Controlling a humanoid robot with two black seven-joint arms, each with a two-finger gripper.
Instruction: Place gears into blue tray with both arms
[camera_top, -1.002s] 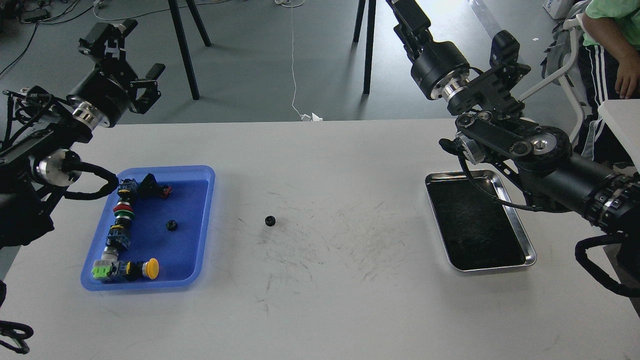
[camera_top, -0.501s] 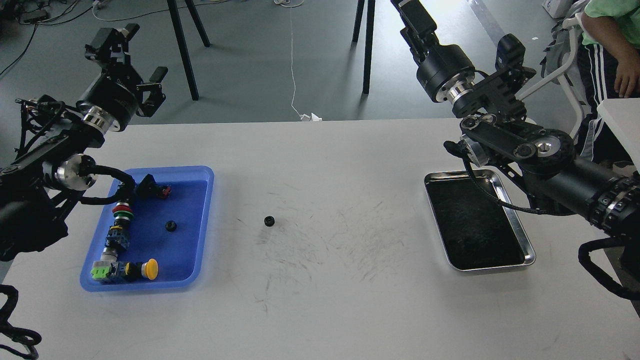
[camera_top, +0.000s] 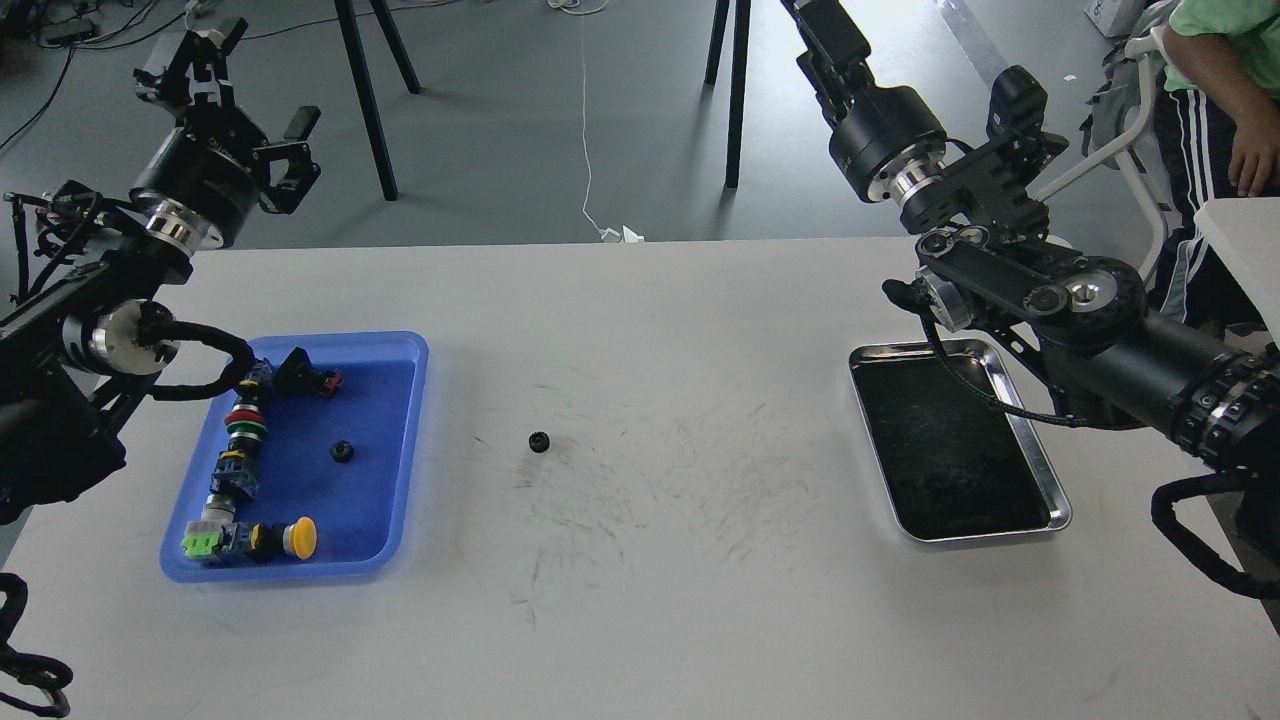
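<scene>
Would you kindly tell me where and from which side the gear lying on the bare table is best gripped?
Probably by its toothed rim, coming straight down from above. The gear seems to lie flat on the white table, so only opposite edges offer purchase. Nothing crowds it; the blue tray sits apart on its left, so either finger alignment looks feasible.

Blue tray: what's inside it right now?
Inside the blue tray: one black gear near the middle, plus a line of coloured push-button switches along its left side and front. The left arm's cable covers part of the far-left corner.
</scene>
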